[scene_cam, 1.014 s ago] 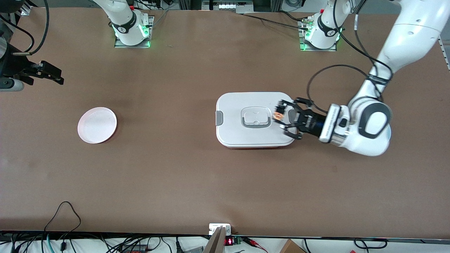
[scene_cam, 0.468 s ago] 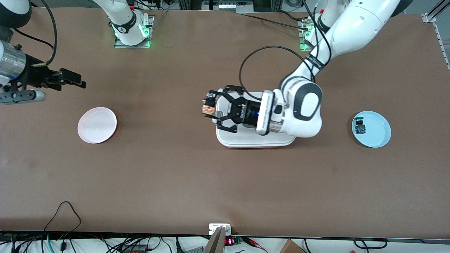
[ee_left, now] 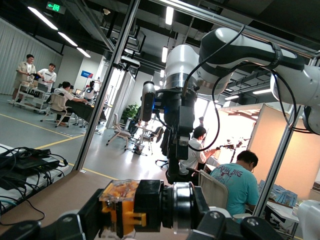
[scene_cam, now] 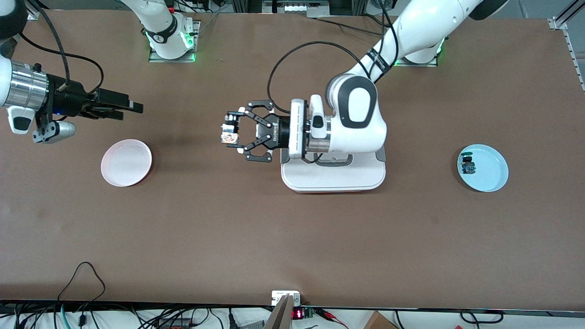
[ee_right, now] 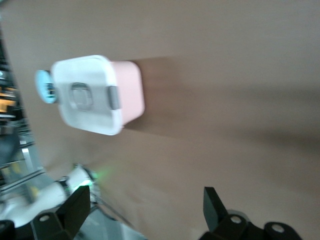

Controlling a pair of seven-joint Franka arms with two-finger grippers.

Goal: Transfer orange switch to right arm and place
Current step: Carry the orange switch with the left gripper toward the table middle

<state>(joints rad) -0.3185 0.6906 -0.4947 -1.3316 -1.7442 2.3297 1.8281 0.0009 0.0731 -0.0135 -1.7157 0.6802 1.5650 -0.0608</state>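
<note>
The orange switch (scene_cam: 228, 135), a black body with orange-yellow parts, is held in my left gripper (scene_cam: 231, 132), which is shut on it in the air over bare table between the white lidded box (scene_cam: 333, 177) and the pink plate (scene_cam: 126, 162). In the left wrist view the switch (ee_left: 120, 206) lies sideways between the gripper's (ee_left: 145, 210) fingers. My right gripper (scene_cam: 128, 110) is open and empty, above the table near the pink plate, pointing toward the left gripper. Its fingers stand wide apart in the right wrist view (ee_right: 146, 200).
A light blue plate (scene_cam: 491, 176) at the left arm's end holds a small blue switch (scene_cam: 467, 165). The box (ee_right: 95, 95) and blue plate (ee_right: 44, 86) also show in the right wrist view. Cables lie along the table's near edge.
My left gripper has carried the switch from over the box out toward the right arm's end. My right gripper has moved in toward the middle of the table.
</note>
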